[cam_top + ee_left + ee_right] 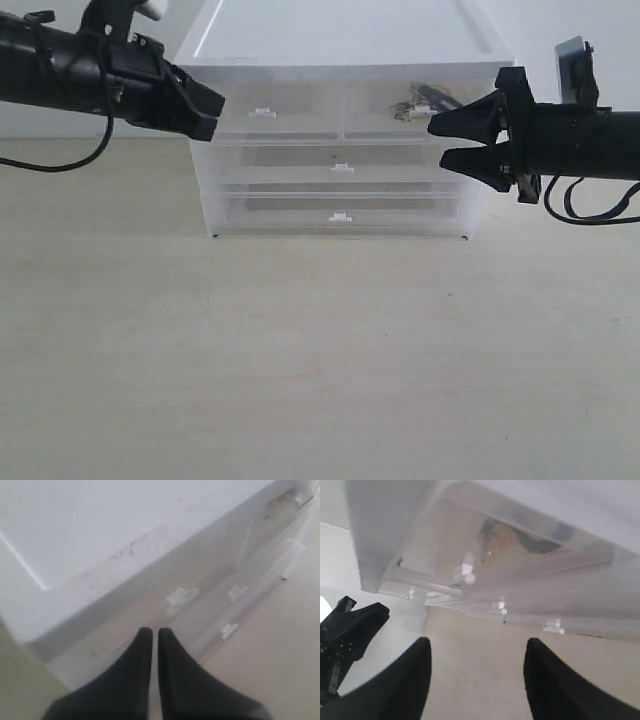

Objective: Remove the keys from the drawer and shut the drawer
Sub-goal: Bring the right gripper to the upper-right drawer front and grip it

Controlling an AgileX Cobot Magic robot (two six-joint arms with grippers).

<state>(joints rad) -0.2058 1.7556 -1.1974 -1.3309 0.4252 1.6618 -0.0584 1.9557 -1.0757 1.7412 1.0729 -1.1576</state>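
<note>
Jaws of the right gripper [437, 140] stand half open and empty, near the cabinet's [340, 45] top right drawer [380, 122]. The keys [408, 106] lie inside it, behind the clear front. Best next move, I judge: centre on the white tab handle [465, 570], pinch it, and pull straight out. The left gripper's [212, 115] jaws are pressed together, holding nothing.

Exterior high, faces cabinet [340, 40] front; wrist views close; all share drawer [380, 122].
</note>
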